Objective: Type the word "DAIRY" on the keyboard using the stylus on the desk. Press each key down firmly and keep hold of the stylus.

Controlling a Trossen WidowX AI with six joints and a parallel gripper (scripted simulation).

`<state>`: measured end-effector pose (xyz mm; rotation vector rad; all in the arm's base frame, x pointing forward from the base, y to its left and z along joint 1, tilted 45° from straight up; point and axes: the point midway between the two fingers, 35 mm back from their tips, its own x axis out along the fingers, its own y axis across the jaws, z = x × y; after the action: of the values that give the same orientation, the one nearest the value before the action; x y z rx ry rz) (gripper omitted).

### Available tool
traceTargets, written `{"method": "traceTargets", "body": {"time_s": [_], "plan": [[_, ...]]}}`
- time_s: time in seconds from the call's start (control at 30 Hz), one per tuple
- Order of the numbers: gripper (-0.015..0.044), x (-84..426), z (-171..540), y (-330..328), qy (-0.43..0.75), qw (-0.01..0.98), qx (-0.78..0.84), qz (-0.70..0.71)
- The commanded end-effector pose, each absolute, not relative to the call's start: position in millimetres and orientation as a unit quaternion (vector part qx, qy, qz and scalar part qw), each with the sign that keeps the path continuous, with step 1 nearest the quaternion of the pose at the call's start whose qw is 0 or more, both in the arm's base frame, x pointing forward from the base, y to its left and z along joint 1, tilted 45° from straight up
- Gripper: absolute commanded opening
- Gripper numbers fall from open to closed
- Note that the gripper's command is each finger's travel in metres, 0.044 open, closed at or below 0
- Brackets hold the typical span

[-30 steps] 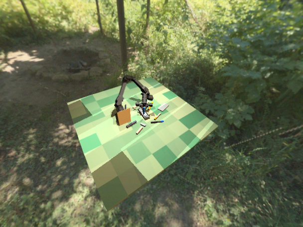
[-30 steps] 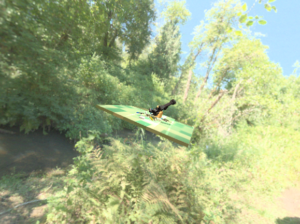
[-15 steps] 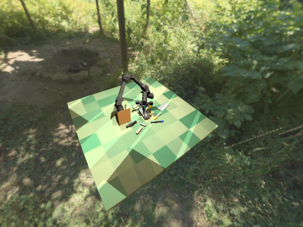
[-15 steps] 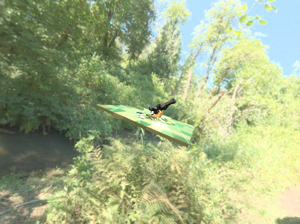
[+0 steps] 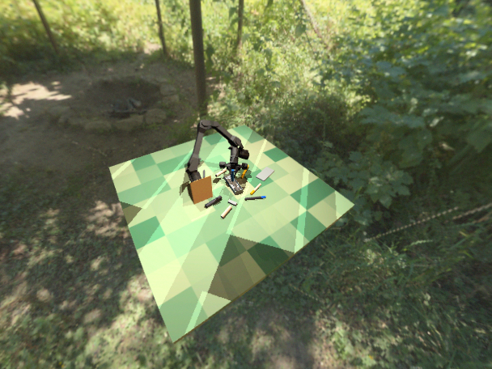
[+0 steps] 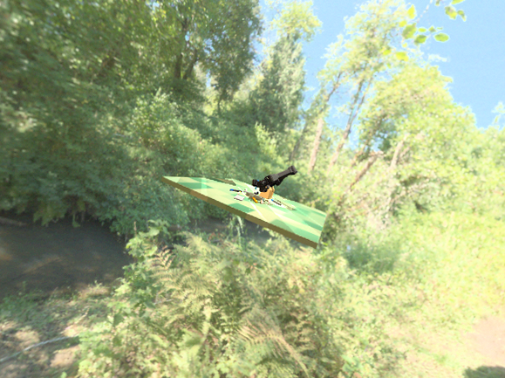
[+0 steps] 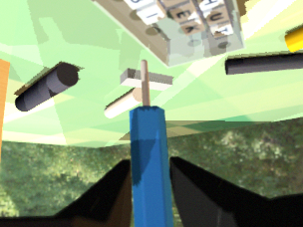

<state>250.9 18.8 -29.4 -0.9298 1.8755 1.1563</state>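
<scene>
Stylus is pinched in my gripper, guys. Keyboard sits near a black cylinder and an orange panel.

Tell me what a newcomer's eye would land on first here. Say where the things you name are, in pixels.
Probably the dark, bent arm rising from the green checkered board (image 5: 259,226) (image 6: 214,189), outdoors among trees. Next, in the wrist view, the bright blue stylus (image 5: 233,175) (image 7: 149,149), held in the gripper (image 7: 150,166) at bottom centre. Then the orange-brown panel (image 5: 201,190) standing upright beside the arm's base.
</scene>
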Motion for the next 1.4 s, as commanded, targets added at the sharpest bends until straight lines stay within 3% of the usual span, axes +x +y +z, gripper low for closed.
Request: {"method": "traceTargets", "body": {"time_s": [0.0, 0.2, 0.7, 0.8, 1.37], "plan": [[0.0, 255, -11, 35, 0.725, 0.373, -0.366, 0.45], [0.0, 252, 17, 59, 0.724, 0.373, -0.368, 0.45], [0.0, 250, 2, 73, 0.724, 0.372, -0.367, 0.451], [0.0079, 251, 0, 74, 0.723, 0.372, -0.367, 0.451], [0.0081, 250, -4, 78, 0.723, 0.372, -0.367, 0.451]]}}
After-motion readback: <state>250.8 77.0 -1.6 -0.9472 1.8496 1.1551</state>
